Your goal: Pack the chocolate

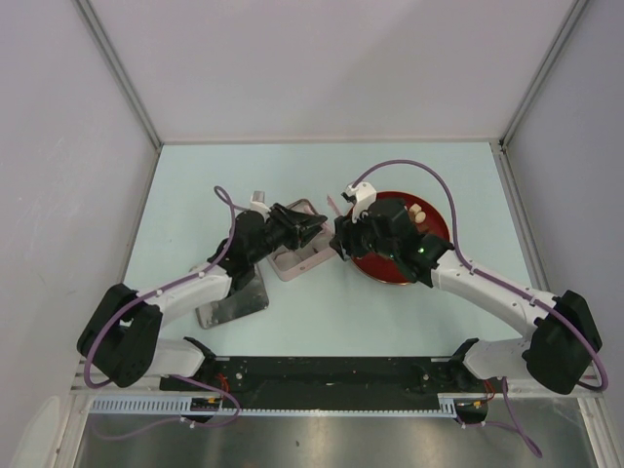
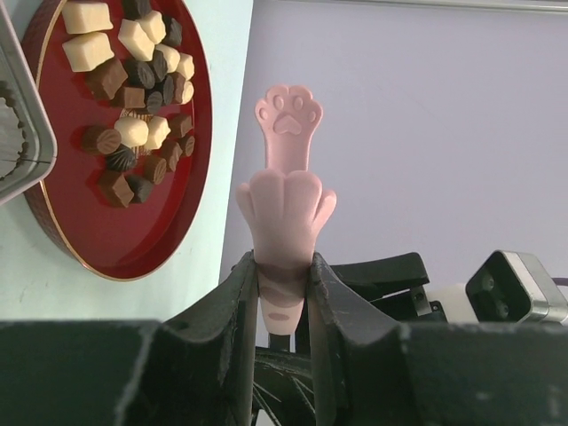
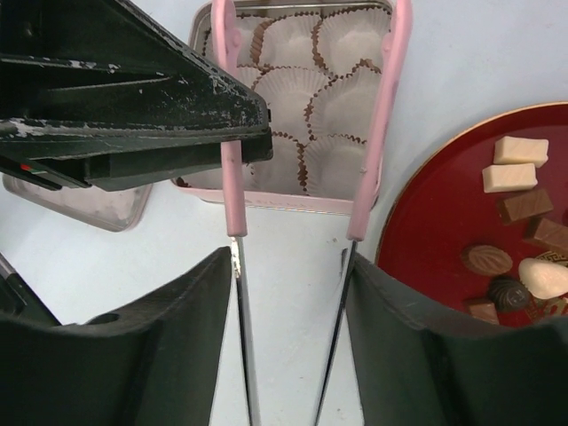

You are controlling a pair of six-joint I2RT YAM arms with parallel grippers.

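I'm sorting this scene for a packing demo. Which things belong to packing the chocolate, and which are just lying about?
For the job:
- chocolate
- red plate holding it
- pink tongs
- square tin
- white paper cups inside the tin

Lying about:
- grey metal lid, flat and bare

No writing, brand, label or number can be read anywhere. The one sign is a paw print [image 2: 287,115] moulded in relief on the rounded end of the pink tongs [image 2: 286,204], which stand up from the left tool [image 2: 282,266]. It has one large pad with four small toe pads above it. Any stamp on the chocolate [image 2: 133,80] is too small to tell.
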